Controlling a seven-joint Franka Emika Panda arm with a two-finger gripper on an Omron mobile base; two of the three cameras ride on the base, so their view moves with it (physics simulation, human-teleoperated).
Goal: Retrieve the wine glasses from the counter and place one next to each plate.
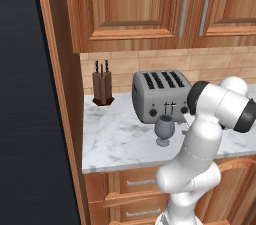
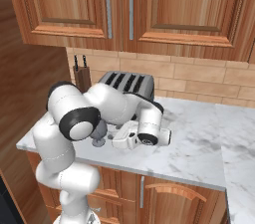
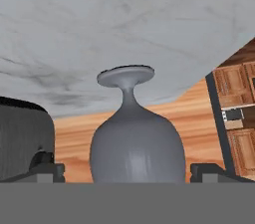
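Note:
One smoky-grey wine glass [image 1: 164, 130] stands upright on the white marble counter [image 1: 115, 141], just in front of the toaster. In the hand view the picture is rolled over, so the wine glass [image 3: 135, 143] shows with its round foot up and its bowl low. My gripper [image 3: 128, 170] is open, one fingertip [image 3: 47, 169] on each side of the bowl and apart from it. From the right base view the hand [image 2: 130, 138] lies low over the counter, pointing left at the glass [image 2: 98, 141], which the arm partly hides. The plates are out of view.
A silver four-slot toaster [image 1: 160, 94] stands right behind the glass. A wooden knife block [image 1: 102, 88] sits at the counter's back left by the tall side panel. Wooden wall cabinets [image 2: 129, 4] hang above. Bare marble stretches to the right [image 2: 199, 138].

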